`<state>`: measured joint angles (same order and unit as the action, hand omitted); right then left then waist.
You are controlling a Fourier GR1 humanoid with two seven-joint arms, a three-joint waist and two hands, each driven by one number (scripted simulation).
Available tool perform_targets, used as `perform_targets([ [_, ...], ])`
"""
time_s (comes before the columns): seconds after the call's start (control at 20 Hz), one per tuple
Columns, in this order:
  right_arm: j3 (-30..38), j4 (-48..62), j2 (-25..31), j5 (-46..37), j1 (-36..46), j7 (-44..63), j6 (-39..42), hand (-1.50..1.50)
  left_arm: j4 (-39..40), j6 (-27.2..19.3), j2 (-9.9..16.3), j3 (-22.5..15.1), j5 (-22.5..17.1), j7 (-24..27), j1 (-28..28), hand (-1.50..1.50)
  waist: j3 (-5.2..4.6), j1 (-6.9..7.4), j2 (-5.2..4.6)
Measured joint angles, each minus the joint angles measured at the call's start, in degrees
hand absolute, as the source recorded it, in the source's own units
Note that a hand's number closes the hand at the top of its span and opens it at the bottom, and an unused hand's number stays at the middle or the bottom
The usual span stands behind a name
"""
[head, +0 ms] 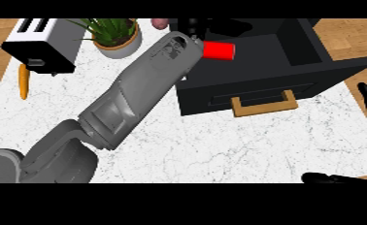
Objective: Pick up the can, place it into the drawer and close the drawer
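Saw grey left forearm closest of all, slanting from the lower left corner up to the black drawer. Found left hand dark against the drawer's dark inside; could not tell whether open or closed. Spotted red can just beside that wrist, over the open drawer's cavity; could not tell whether resting inside or held. Noted right hand at the lower right edge, low and idle, fingers seemingly stretched out flat.

Judged the risks thus: could knock the can rolling or out over the rim if the wrist swung back carelessly. Could catch the forearm on the drawer's wall and skew it. Could jam the closing push if pressed off-centre, away from the wooden handle.
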<state>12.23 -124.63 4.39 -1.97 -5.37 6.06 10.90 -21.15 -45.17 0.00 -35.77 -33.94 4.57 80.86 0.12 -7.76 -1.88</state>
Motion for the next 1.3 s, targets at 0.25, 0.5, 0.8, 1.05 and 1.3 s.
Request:
perform_targets([
  [0.25, -0.52, -2.29, 3.09, -5.25, 0.27, -1.77, 0.77, -1.50, -0.75, -0.28, 0.00, 0.44, -2.37, 0.15, 0.32, -1.50, -0.02, 0.52, 0.17],
  [0.5, -2.70, -1.71, 5.17, -12.02, 1.46, -4.29, 0.76, -1.50, -2.11, -0.47, 0.00, 1.05, -4.81, 1.22, 0.71, -1.50, -0.03, 1.76, 0.35],
  [0.8, -6.29, -0.60, 8.26, -23.52, 4.04, -4.85, -0.26, -1.50, -3.72, -2.35, 0.00, 0.95, -6.47, 2.86, 0.78, -1.50, -0.07, 3.64, 0.75],
  [1.05, -10.95, 2.83, 9.99, -35.20, 5.92, -4.89, -2.25, -1.50, -3.67, -2.81, 0.00, 0.98, -6.50, 1.91, 2.27, -1.50, -0.09, 5.35, 1.13],
  [1.3, -16.41, 10.72, 10.03, -46.31, 7.36, -6.31, -6.05, -1.50, -4.19, -2.72, 0.19, 1.57, -6.09, 0.08, 3.41, -1.50, -0.09, 6.89, 1.45],
])
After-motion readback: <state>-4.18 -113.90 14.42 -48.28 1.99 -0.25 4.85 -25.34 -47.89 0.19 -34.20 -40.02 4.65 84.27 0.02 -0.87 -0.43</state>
